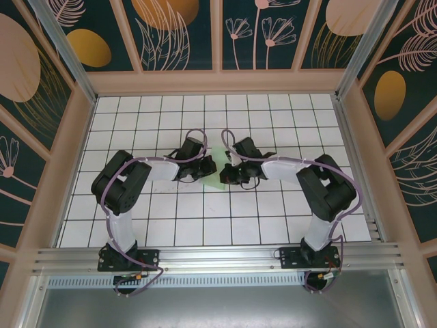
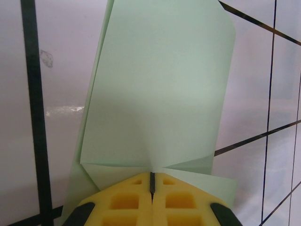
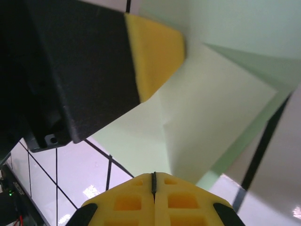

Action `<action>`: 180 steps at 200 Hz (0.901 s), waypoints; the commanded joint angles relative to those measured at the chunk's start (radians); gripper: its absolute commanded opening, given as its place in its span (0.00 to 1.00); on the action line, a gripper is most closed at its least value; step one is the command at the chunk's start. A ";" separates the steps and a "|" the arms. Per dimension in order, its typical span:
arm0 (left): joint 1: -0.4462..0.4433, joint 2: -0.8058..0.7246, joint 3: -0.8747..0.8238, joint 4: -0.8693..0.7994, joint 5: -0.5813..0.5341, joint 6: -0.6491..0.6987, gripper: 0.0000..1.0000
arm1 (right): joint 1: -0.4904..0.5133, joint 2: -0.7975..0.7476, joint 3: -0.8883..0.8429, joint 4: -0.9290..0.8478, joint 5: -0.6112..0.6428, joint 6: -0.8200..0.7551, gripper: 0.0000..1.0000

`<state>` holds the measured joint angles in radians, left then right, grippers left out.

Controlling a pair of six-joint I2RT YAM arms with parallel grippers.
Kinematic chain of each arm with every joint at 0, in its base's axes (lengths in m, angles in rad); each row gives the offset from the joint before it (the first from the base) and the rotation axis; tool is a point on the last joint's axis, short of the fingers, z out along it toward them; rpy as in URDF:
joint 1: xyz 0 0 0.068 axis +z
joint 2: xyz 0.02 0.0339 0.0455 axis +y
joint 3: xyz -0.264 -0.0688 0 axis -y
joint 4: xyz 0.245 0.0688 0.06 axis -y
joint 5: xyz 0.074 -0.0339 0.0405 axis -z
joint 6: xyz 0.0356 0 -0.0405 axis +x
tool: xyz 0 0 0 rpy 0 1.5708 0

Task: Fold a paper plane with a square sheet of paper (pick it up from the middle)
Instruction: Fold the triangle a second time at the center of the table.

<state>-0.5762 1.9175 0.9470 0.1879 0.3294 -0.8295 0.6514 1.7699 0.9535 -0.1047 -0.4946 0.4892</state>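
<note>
- left gripper (image 2: 151, 181) closed tight, tips meeting the folded square sheet of paper (image 2: 155, 89) where creases converge
- right gripper (image 3: 154, 181) closed too, at the opposite edge
- uneven pulling could tear it, skew the folds, or drag it across the surface (image 2: 66, 117)

White gridded floor tiles (image 1: 273, 225), teal wall panels with peach flowers (image 1: 177, 34), aluminium rail along the near edge (image 1: 218, 256)

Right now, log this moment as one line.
stage: mid-fold | paper: pale green, partly folded | left jaws: shut on paper | right jaws: shut on paper | table: white grid tiles
</note>
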 commanded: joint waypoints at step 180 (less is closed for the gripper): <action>-0.008 0.048 -0.047 -0.103 -0.069 -0.028 0.05 | 0.049 0.111 0.087 -0.163 0.105 -0.065 0.03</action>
<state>-0.5766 1.9163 0.9409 0.1989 0.3298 -0.8478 0.6956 1.8660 1.0298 -0.1852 -0.4156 0.4603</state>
